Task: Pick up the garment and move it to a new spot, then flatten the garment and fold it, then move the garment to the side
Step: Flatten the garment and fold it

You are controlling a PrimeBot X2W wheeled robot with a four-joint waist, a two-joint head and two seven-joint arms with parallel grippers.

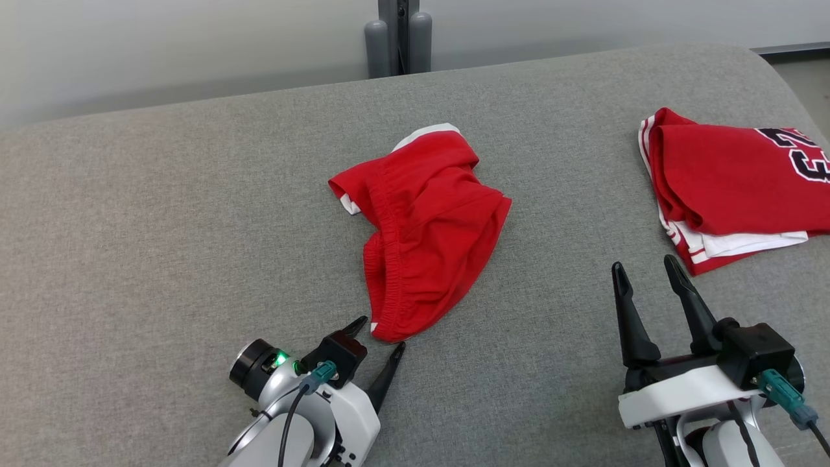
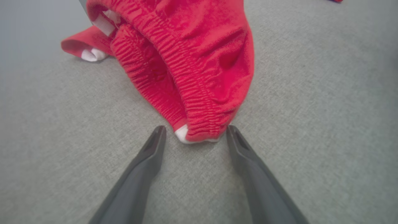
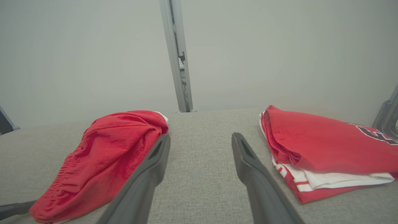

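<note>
Loosely bunched shorts [image 1: 421, 227] lie at the left gripper's [image 1: 381, 332] spread fingers [image 2: 146, 168].

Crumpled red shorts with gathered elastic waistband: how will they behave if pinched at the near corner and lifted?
Likely floppy: the red shorts lie in soft folds, so they should drape from one pinch. The gathered waistband may stretch; pushing would probably bunch them on the grey woven surface.

White forearms [image 1: 674, 392], long dark fingers [image 1: 630, 324] — teal-plugged black cables [image 1: 290, 415]
</note>
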